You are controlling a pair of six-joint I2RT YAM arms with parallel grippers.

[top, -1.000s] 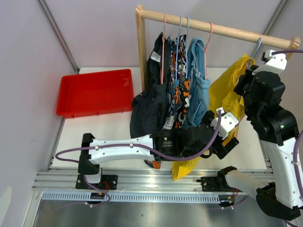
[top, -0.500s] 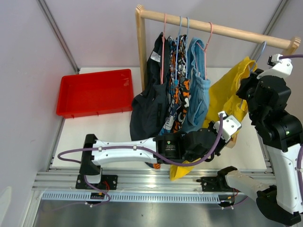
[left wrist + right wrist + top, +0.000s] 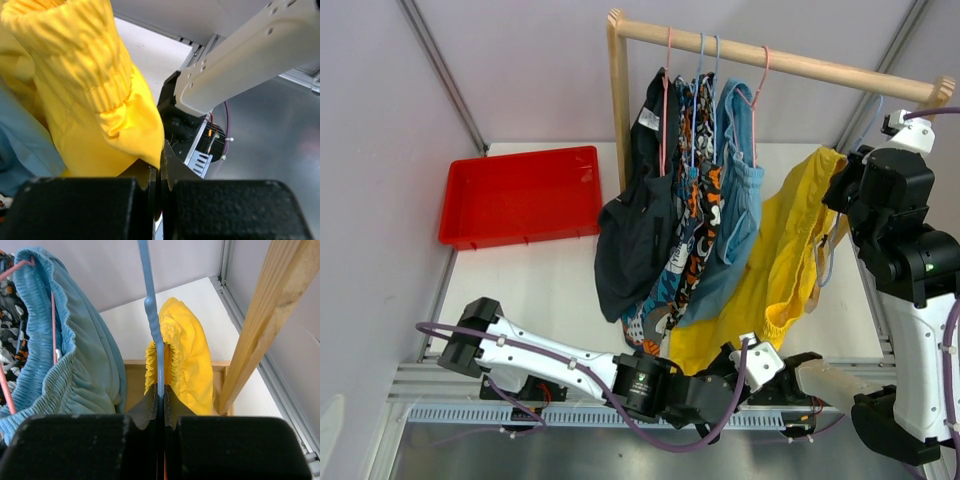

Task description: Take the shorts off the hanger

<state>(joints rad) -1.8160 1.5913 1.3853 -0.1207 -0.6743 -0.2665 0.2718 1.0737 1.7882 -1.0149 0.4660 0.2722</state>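
Observation:
The yellow shorts (image 3: 775, 265) hang stretched from a blue hanger (image 3: 153, 315) at the right end of the wooden rail (image 3: 770, 60) down toward the table's near edge. My left gripper (image 3: 738, 362) is shut on their fabric near the waistband; in the left wrist view the yellow shorts (image 3: 90, 100) run up from the closed left gripper (image 3: 161, 167). My right gripper (image 3: 160, 399) is shut on the hanger's neck, just above the gathered waistband of the yellow shorts (image 3: 187, 355). Black shorts (image 3: 635, 230), patterned shorts (image 3: 695, 200) and blue shorts (image 3: 740, 195) hang further left.
A red tray (image 3: 520, 195) lies at the table's left. The rail's wooden upright (image 3: 617, 100) stands behind the black shorts. The right arm's white link (image 3: 240, 65) passes close above the left gripper. The blue shorts (image 3: 80, 365) hang just left of the right gripper.
The left gripper shut on the yellow shorts near the waistband and drew them down toward the near edge, stretching the fabric out. The right gripper kept hold of the hanger and shifted slightly.

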